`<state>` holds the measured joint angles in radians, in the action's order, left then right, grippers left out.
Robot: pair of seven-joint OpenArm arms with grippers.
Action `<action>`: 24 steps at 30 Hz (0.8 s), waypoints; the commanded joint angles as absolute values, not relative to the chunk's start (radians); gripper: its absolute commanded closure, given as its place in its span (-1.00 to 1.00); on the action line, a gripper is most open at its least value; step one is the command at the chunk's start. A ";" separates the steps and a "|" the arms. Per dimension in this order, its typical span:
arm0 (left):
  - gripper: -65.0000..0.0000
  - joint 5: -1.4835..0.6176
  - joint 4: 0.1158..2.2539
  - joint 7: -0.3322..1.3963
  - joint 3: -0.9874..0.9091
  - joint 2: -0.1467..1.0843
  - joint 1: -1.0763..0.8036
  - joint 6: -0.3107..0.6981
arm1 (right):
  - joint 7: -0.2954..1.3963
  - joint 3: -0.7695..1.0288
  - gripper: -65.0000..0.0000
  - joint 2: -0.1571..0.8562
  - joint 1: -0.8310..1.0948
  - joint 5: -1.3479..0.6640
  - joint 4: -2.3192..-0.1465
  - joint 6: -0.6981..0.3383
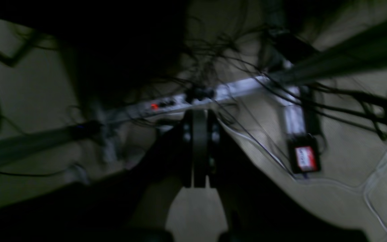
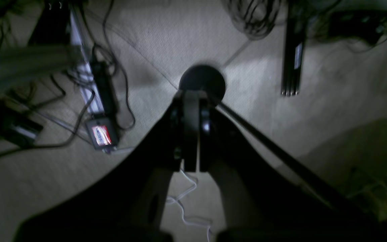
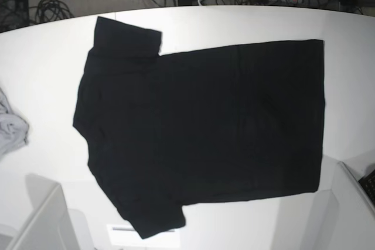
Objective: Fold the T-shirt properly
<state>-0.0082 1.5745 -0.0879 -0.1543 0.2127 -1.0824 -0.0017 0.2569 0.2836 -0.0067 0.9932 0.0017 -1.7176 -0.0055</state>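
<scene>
The T-shirt (image 3: 199,127) lay flat and spread over most of the white table (image 3: 47,68), so nothing tall stood in the way above it. Bare table stayed free on the far left, the right edge and the near strip. A grey cloth (image 3: 10,130) was bunched at the left edge, apart from the shirt.
</scene>
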 commanded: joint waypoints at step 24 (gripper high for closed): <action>1.00 -0.526 1.836 -0.096 -0.521 0.205 -1.101 0.377 | 0.518 0.375 1.00 -0.087 0.750 -0.271 -1.998 -0.091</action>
<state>-0.5140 1.8225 -0.0677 -0.5140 0.2001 -1.0874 0.3702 0.5423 0.3695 -0.0940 0.7418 -0.2852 -1.9808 -0.0967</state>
